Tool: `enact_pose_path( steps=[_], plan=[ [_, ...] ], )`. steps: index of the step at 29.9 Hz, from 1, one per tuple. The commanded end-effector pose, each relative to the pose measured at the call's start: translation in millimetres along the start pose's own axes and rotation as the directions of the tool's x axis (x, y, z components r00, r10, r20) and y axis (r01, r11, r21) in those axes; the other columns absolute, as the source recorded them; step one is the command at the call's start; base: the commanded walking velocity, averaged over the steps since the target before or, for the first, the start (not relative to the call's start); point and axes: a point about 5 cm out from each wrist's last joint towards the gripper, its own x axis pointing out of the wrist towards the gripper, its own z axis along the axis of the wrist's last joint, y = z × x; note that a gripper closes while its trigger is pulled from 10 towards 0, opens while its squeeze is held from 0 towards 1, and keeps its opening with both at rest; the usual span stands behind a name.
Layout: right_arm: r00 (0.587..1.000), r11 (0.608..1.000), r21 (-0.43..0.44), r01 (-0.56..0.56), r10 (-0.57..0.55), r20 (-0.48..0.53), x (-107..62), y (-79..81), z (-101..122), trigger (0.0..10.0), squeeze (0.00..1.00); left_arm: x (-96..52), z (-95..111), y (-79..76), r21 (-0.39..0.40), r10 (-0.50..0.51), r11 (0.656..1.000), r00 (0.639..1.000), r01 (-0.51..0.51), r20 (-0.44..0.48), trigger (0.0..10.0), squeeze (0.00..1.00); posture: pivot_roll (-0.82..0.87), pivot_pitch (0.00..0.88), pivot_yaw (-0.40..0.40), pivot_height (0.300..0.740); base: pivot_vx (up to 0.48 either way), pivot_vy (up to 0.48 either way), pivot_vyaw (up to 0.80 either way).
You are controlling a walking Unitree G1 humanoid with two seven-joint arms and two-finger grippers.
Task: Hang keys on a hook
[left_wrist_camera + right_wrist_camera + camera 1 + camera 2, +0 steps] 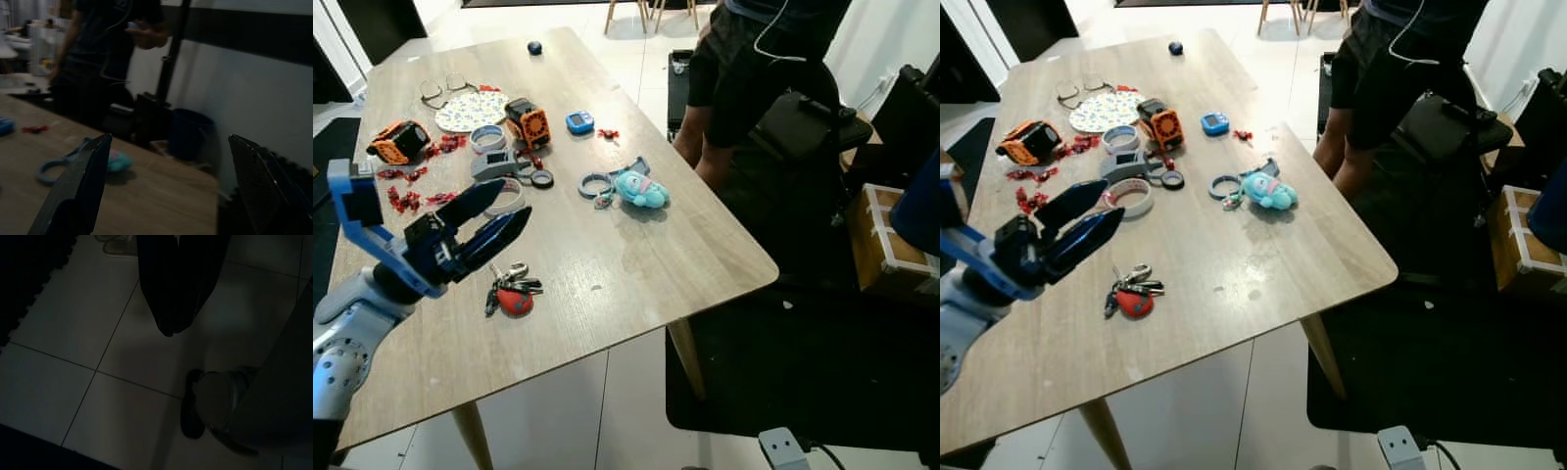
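Left eye view: the left gripper [504, 217] is seen at the left of the frame, above the table [607, 264], fingers apart. The keys [513, 291] lie just below it. Right gripper [171, 325]: fingers together, above the floor.

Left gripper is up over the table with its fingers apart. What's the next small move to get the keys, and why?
Probably lower the left gripper and bring it slightly forward toward the keys. Its fingers are open and hover above the table, while the key bunch with the red fob lies flat, below and slightly farther from the robot than the fingertips, with bare wood around it. The right gripper hangs idle over floor tiles.
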Motion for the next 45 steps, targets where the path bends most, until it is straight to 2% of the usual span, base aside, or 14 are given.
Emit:
enact_pose_path(
  steps=[1,3,4,5,8,10,14,17,26,27,29,38,40,45],
  plan=[
    [1.0,1.0,-0.007,-0.008,0.008,-0.013,-0.1,2.6,-5.3,10.0,0.0,-0.2,-9.5,3.0,0.043,0.049,0.998,0.997,-0.047,-0.058,10.0,0.0,-0.08,0.097,0.068,0.74,0.0,0.0,0.0],
    [1.0,1.0,-0.008,-0.008,0.008,-0.014,-0.1,2.5,-5.4,10.0,0.0,-0.1,-10.3,3.1,0.055,0.056,0.997,0.996,-0.052,-0.067,10.0,0.0,-0.08,0.097,0.068,0.74,0.0,0.0,0.0],
    [1.0,1.0,-0.01,-0.008,0.008,-0.014,-0.2,2.4,-5.5,10.0,0.0,0.7,-15.0,3.7,0.108,0.082,0.992,0.99,-0.069,-0.116,10.0,0.0,-0.07,0.099,0.066,0.74,0.0,0.0,0.0],
    [1.0,1.0,-0.01,-0.008,0.008,-0.014,-0.2,2.4,-5.5,10.0,0.0,0.7,-15.0,3.7,0.108,0.082,0.992,0.99,-0.069,-0.116,10.0,0.0,-0.07,0.099,0.066,0.74,0.0,0.0,0.0],
    [1.0,1.0,-0.015,-0.01,0.009,-0.015,-0.2,2.6,-5.4,10.0,0.0,-1.3,-25.9,2.1,0.194,0.121,0.978,0.965,-0.076,-0.232,10.0,0.0,-0.07,0.11,0.071,0.74,0.0,0.0,0.0],
    [1.0,1.0,-0.015,-0.011,0.01,-0.014,-0.1,2.9,-5.5,10.0,0.0,-2.2,-31.5,-1.3,0.217,0.143,0.973,0.946,-0.081,-0.29,10.0,0.0,-0.07,0.11,0.071,0.74,0.0,0.0,0.0],
    [1.0,1.0,-0.015,-0.011,0.011,-0.015,-0.1,3.3,-5.8,10.0,0.0,-3.8,-35.2,-1.8,0.245,0.168,0.966,0.928,-0.087,-0.333,10.0,0.0,-0.07,0.11,0.071,0.74,0.0,0.0,0.0],
    [1.0,1.0,-0.019,-0.013,0.012,-0.021,-0.2,3.5,-7.2,10.0,0.0,-4.6,-40.9,3.2,0.298,0.244,0.945,0.897,-0.134,-0.369,10.0,0.0,-0.07,0.114,0.075,0.74,0.0,0.0,0.0],
    [1.0,1.0,-0.021,-0.009,0.009,-0.022,-0.4,2.8,-7.9,10.0,0.0,6.2,-43.9,8.1,0.306,0.317,0.928,0.879,-0.21,-0.356,10.0,0.0,-0.07,0.11,0.075,0.74,0.0,0.0,0.0],
    [1.0,1.0,-0.021,-0.007,0.007,-0.021,-0.4,2.3,-7.6,10.0,0.0,5.3,-52.0,10.6,0.316,0.352,0.92,0.847,-0.234,-0.398,10.0,0.0,-0.07,0.11,0.075,0.74,0.0,0.0,0.0],
    [1.0,1.0,-0.021,-0.006,0.005,-0.021,-0.5,1.9,-7.5,10.0,0.0,4.9,-57.1,12.5,0.305,0.374,0.916,0.827,-0.26,-0.42,10.0,0.0,-0.08,0.106,0.079,0.74,0.0,0.0,0.0],
    [1.0,1.0,-0.023,-0.005,0.004,-0.023,-0.5,1.7,-7.9,10.0,0.0,12.1,-66.4,11.1,0.263,0.405,0.912,0.789,-0.314,-0.462,10.0,0.0,-0.08,0.106,0.079,0.74,0.0,0.0,0.0],
    [1.0,1.0,-0.025,-0.006,0.005,-0.024,-0.5,2.2,-8.1,10.0,0.0,14.8,-68.2,13.7,0.252,0.442,0.897,0.764,-0.363,-0.471,10.0,0.0,-0.08,0.106,0.079,0.74,0.0,0.0,0.0],
    [1.0,1.0,-0.027,-0.007,0.006,-0.026,-0.4,3.0,-8.5,10.0,0.0,16.8,-72.6,16.4,0.244,0.468,0.884,0.736,-0.399,-0.489,10.0,0.0,-0.08,0.1,0.08,0.74,0.0,0.0,0.0]
  ],
)
